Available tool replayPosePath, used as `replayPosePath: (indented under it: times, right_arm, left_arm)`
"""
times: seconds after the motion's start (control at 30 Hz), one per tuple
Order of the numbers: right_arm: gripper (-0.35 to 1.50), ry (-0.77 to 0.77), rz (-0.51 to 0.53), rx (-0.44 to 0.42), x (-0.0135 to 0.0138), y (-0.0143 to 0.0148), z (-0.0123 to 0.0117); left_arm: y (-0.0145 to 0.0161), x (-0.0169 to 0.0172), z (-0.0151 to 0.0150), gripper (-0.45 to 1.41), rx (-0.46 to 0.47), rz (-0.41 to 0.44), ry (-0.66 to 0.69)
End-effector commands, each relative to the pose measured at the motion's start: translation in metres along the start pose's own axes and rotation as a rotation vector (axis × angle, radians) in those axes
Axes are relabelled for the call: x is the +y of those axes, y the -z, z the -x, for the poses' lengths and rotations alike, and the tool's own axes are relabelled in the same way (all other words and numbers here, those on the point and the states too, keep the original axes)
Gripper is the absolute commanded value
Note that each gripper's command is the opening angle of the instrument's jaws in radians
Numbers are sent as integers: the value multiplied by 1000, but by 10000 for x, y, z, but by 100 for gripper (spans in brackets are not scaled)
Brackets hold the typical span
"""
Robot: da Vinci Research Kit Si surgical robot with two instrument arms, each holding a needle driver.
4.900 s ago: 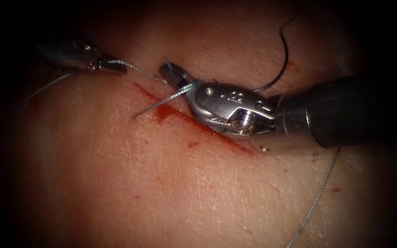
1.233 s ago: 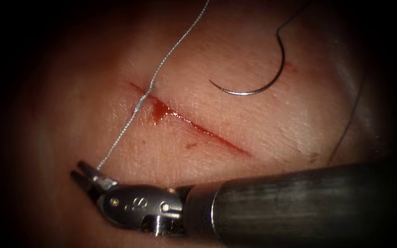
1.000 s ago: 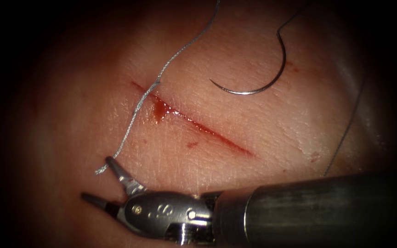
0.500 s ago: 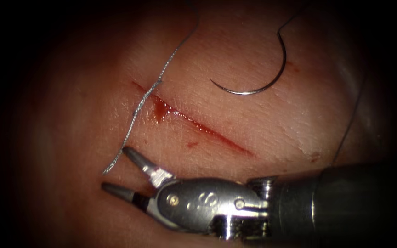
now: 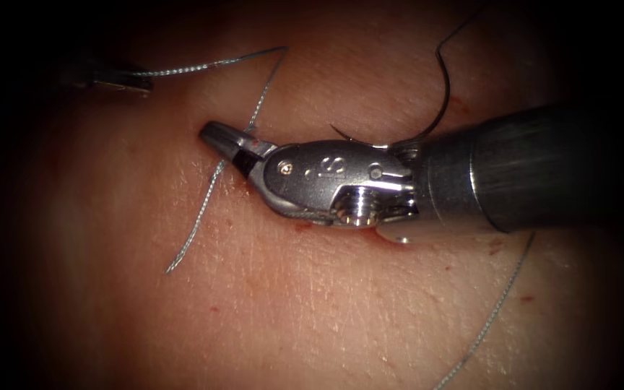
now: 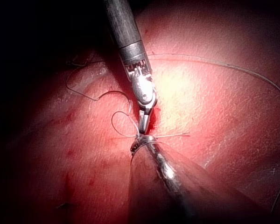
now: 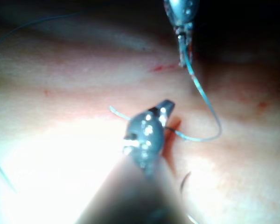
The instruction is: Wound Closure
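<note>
Right tool lying across the cut on the tissue (image 5: 269,303).

The right tool (image 5: 214,135) shows its jaws together at the knot, holding nothing I can make out. The left tool (image 5: 135,85) grips the thread (image 5: 204,66). The needle (image 5: 443,94) lies free, right of the cut.

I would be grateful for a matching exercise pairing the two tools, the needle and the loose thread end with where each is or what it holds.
Things:
1. left tool
2. right tool
3. needle
4. thread end

States:
a. lies on the tissue left of the cut
b. held by neither tool, on the tissue right of the cut
c. shut on the thread
d. over the cut, tip where the thread crosses it

Pairs: 1-c, 2-d, 3-b, 4-a
</note>
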Motion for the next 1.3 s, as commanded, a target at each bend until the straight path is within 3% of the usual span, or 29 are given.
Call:
replayPosePath:
  times: [0.03,0.2,0.23,0.33,0.67,0.83,0.97,1.3]
  right_arm:
    - [-35,-1,8,14,0,-10,6]
    - [-35,-7,21,82,12,-21,3]
    - [-23,-38,1,121,20,-28,1]
    - [-18,-57,-24,136,25,-33,-1]
    - [-21,-170,-243,268,44,-50,-1]
    - [0,-176,-381,312,41,-50,-6]
    - [-15,-177,-476,340,36,-46,-11]
    - [-23,-86,-761,335,13,-42,-21]
  left_arm:
    - [-9,6,3,-45,0,3,3]
    - [-18,28,18,-45,3,13,12]
    - [-24,35,23,-45,4,19,11]
    - [-30,41,25,-45,4,26,18]
    - [-73,54,37,-45,2,46,28]
    - [-96,42,47,-45,-8,44,35]
    - [-112,32,60,-45,-14,42,41]
    - [-134,26,74,-45,-15,45,47]
